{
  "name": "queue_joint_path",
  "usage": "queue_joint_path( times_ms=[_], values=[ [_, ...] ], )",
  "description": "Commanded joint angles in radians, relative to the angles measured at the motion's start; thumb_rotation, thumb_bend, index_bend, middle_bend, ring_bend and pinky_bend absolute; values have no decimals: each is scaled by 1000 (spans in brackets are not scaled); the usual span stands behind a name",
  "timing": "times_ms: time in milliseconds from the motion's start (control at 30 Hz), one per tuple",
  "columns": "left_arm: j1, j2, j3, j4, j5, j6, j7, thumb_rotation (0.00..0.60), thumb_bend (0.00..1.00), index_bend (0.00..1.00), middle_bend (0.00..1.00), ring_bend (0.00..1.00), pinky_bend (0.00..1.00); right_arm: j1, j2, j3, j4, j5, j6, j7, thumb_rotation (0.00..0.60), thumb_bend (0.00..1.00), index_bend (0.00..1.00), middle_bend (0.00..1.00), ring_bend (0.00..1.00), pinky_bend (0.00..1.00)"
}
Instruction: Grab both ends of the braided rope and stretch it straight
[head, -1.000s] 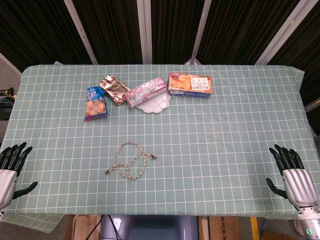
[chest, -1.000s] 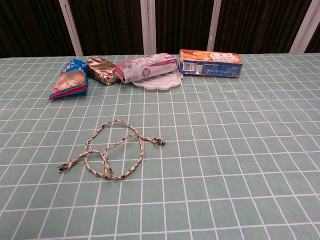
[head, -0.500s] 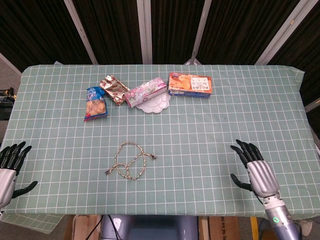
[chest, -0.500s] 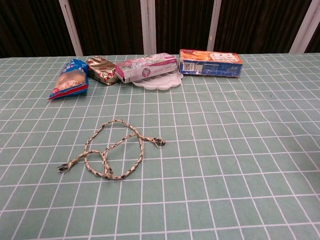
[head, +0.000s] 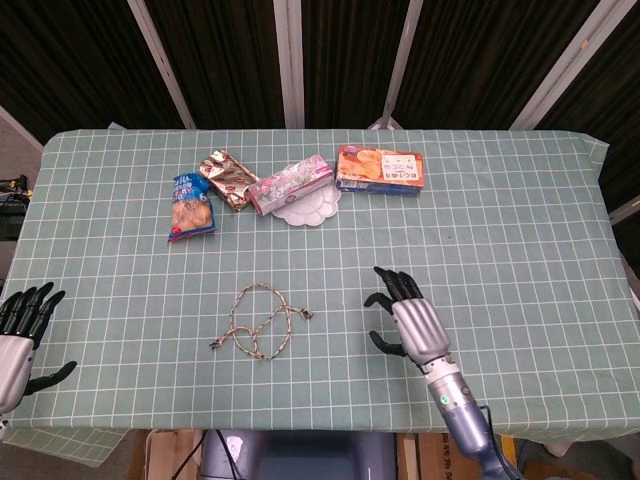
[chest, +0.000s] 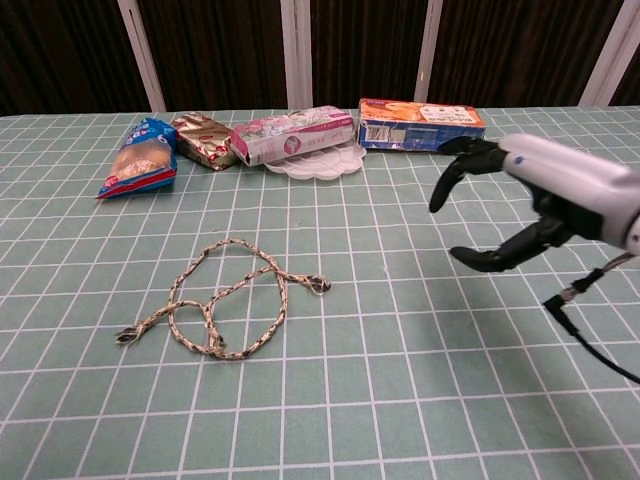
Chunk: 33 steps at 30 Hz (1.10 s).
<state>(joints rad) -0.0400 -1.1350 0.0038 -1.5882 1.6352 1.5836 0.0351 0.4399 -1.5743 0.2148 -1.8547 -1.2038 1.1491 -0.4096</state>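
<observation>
The braided rope (head: 259, 321) (chest: 228, 297) lies coiled in loose loops on the green checked tablecloth, one frayed end at the left (chest: 125, 335) and the other at the right (chest: 320, 286). My right hand (head: 411, 317) (chest: 520, 195) hovers over the table to the right of the rope, fingers spread, holding nothing. My left hand (head: 22, 335) sits at the table's near left edge, fingers apart and empty, well away from the rope; the chest view does not show it.
Along the back stand a blue snack bag (head: 191, 205), a gold-brown packet (head: 228, 178), a pink box (head: 291, 183) on a white plate (head: 312, 210), and an orange box (head: 380, 168). A cable (chest: 590, 345) trails from my right wrist.
My right hand has swept leftward from the table's near right edge toward the rope and now shows in the chest view. The left hand and the rope have not moved.
</observation>
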Motion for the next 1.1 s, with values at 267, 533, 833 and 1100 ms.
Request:
queue_joint_path(
  times_ms=[267,533,833,1100],
  values=[
    [-4,1,-2,0,-6,-7,-6,600,121,19,0,0,0,129,-233,63,180,168,-36,-88,600,345,441,93,0,0],
    [-7,2,-1,0,-6,-11,-9,600,121,20,0,0,0,181,-331,82,289,212,-44,-94,600,346,451,93,0,0],
    [-8,5,-4,1,-18,-15,-22,600,121,21,0,0,0,226,-406,103,379,252,-54,-88,600,345,459,93,0,0],
    [-9,6,-4,2,-21,-18,-29,600,121,22,0,0,0,252,-456,105,447,265,-63,-80,600,346,463,95,0,0]
  ],
)
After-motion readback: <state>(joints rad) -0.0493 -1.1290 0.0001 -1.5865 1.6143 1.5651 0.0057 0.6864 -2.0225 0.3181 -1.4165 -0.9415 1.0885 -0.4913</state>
